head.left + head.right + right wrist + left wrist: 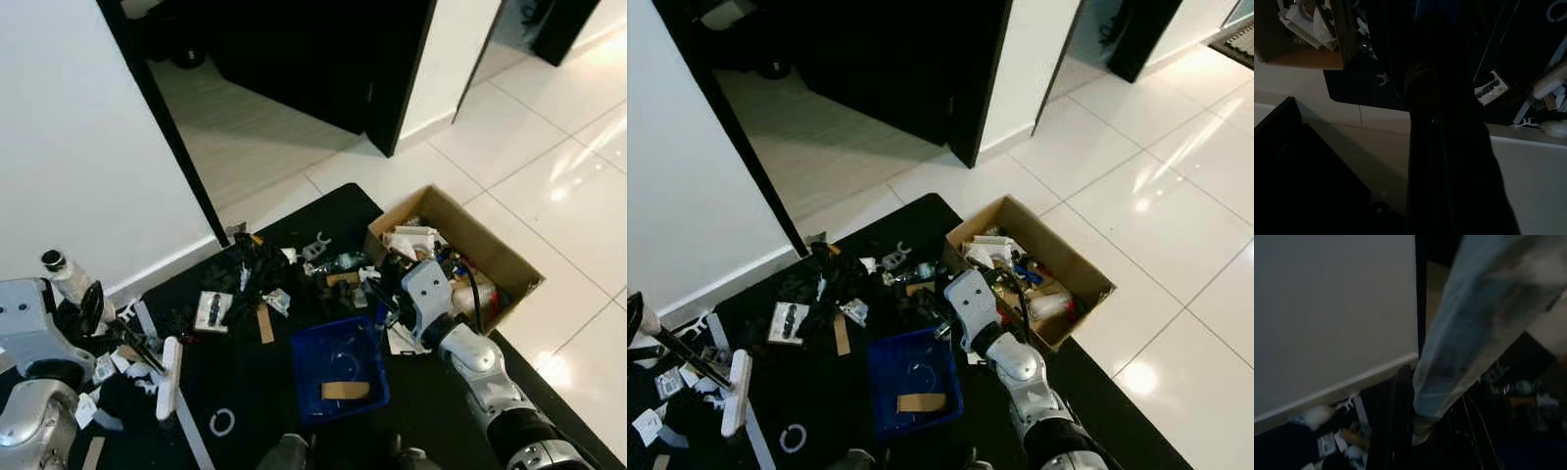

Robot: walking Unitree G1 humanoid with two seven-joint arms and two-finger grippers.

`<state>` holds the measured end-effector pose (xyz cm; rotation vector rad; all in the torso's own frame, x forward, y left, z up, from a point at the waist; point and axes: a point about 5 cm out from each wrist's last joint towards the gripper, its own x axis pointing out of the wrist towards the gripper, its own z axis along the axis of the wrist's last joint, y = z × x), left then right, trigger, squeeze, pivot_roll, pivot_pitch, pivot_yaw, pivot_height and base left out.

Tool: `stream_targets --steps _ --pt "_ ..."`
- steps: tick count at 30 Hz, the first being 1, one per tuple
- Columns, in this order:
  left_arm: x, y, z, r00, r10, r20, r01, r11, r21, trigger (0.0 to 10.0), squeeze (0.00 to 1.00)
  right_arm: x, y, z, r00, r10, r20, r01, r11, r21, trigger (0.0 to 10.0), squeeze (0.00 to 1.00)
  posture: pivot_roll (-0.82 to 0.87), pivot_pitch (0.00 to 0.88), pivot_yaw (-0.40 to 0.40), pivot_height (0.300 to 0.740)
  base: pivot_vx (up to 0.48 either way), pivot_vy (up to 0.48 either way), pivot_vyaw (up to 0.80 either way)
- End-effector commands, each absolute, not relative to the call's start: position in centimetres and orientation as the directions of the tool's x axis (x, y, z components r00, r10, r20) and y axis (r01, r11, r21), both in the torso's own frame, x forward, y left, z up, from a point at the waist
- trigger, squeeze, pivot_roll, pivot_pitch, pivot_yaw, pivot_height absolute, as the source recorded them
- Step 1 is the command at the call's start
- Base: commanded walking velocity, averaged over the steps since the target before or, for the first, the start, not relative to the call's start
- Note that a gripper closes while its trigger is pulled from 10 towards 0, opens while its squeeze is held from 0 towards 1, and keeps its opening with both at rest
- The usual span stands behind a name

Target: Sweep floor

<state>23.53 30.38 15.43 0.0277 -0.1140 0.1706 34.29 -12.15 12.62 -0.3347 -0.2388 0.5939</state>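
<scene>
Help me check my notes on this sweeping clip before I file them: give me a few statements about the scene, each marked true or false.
1. A blue dustpan lies on the black mat. True.
2. The cardboard box is empty. False: it holds white, blue and other mixed items.
3. A piece of brown cardboard lies in the dustpan. True.
4. The litter sits on the white tiles. False: the scraps lie on the black mat.
5. The box stands on the robot's left. False: it stands on its right, beside the right arm.
6. A white brush head rests on the mat near the left arm. True.
</scene>
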Motion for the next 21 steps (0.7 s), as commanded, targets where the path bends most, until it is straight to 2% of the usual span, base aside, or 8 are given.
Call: stream_targets --steps 1,3,7,10,13,16,17,21 --pt "23.1 30.3 13.6 0.985 0.166 0.052 -0.168 0.985 0.039 10.0 0.0 33.9 -12.5 11.6 0.81 0.582 0.077 -0.513 0.765 -0.388 10.0 0.0 0.16 0.373 -0.009 0.74 0.0 0.0 0.0" --pt "22.5 29.9 10.6 0.981 0.187 -0.057 -0.184 0.981 0.06 10.0 0.0 34.0 -12.7 11.7 0.811 0.58 0.079 -0.51 0.766 -0.391 10.0 0.0 0.15 0.373 -0.007 0.74 0.0 0.0 0.0" --pt "21.2 29.8 8.2 0.963 0.215 -0.164 -0.188 0.969 0.162 10.0 0.0 33.9 -13.0 11.6 0.815 0.575 0.079 -0.504 0.769 -0.394 10.0 0.0 0.15 0.375 -0.006 0.74 0.0 0.0 0.0" --pt "20.7 30.2 7.9 0.954 0.244 -0.176 -0.209 0.958 0.199 10.0 0.0 33.8 -13.2 11.5 0.817 0.572 0.076 -0.502 0.77 -0.394 10.0 0.0 0.15 0.376 -0.006 0.74 0.0 0.0 0.0" --pt "20.5 30.4 8.0 0.952 0.257 -0.168 -0.231 0.959 0.162 10.0 0.0 33.8 -13.2 11.5 0.818 0.571 0.074 -0.502 0.77 -0.393 10.0 0.0 0.16 0.375 -0.007 0.74 0.0 0.0 0.0" --pt "20.9 29.9 8.6 0.955 0.269 -0.128 -0.274 0.961 -0.023 10.0 0.0 33.9 -13.0 11.5 0.816 0.574 0.073 -0.505 0.768 -0.393 10.0 0.0 0.16 0.374 -0.01 0.74 0.0 0.0 0.0" --pt "20.9 29.9 8.6 0.955 0.269 -0.128 -0.274 0.961 -0.023 10.0 0.0 33.9 -13.0 11.5 0.816 0.574 0.073 -0.505 0.768 -0.393 10.0 0.0 0.16 0.374 -0.01 0.74 0.0 0.0 0.0" --pt "21.8 28.1 9.7 0.96 0.275 -0.06 -0.279 0.9 -0.335 10.0 0.0 34.1 -12.7 11.7 0.812 0.578 0.078 -0.509 0.767 -0.391 10.0 0.0 0.16 0.372 -0.011 0.74 0.0 0.0 0.0"
